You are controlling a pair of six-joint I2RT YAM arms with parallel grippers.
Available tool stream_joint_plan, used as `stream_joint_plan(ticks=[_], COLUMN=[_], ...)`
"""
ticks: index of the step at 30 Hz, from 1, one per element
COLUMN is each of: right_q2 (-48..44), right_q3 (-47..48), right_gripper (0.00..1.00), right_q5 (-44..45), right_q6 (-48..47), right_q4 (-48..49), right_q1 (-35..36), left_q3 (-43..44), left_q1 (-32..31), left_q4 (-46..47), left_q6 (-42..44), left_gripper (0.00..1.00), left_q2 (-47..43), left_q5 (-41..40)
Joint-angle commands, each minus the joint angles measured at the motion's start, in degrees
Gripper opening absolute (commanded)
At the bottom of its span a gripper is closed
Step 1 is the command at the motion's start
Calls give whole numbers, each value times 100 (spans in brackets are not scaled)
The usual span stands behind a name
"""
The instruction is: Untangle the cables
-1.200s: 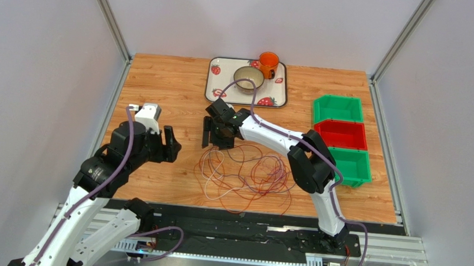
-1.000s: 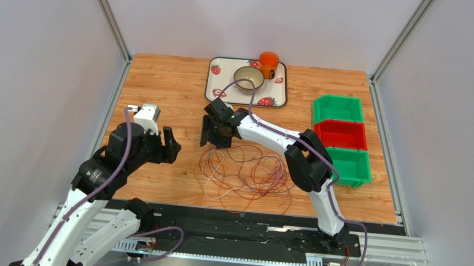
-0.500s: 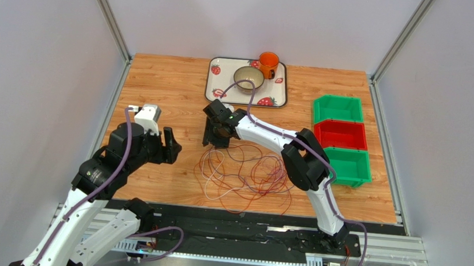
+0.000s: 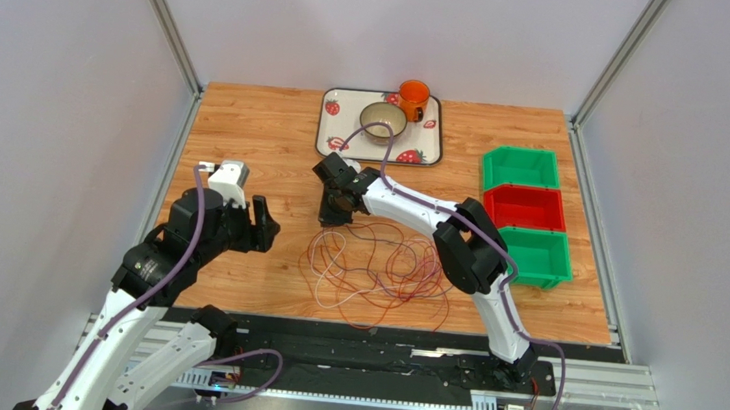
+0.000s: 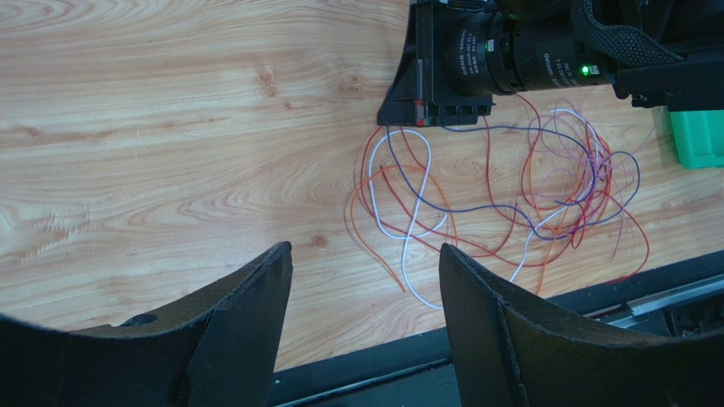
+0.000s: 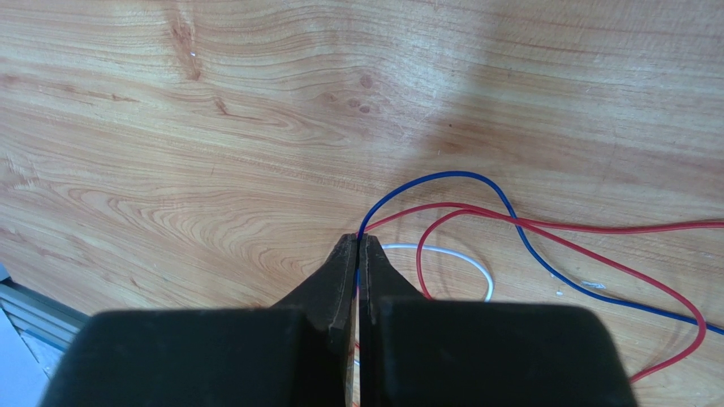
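Over the table (image 4: 249, 118), the right hand (image 6: 358, 244) pinches a blue cable (image 6: 450, 174).

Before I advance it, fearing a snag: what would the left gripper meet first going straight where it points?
Likely the left gripper meets the white and orange loops of the thin tangled cables on the wooden table; depth is unclear.

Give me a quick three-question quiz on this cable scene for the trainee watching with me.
1. True or false: the left hand is touching the cables.
2. Which is shut on the cables? A) left hand B) right hand C) neither
3. Fill in: the bin between the two green bins is ___.
Key: 1 false, it is open and off to the side; 2 B; 3 red.
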Motion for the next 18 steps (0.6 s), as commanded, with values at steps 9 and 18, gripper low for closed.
stream_joint_plan(ticks=[9,18], right_q2=[-1456,-3364], right_q3=[-529,-1822], right_gripper=[0,0], right_q5=[-40,13], right_q6=[-412,-1045], right_q4=[107,-201], right_q1=[28,-86], left_q3=[-57,-1086], left_q1=[-20,-107], left_q4=[312,1656], left_q6=[-378,-1144], left_gripper=[66,69], left_q2=[292,1003], left_q5=[559,1018])
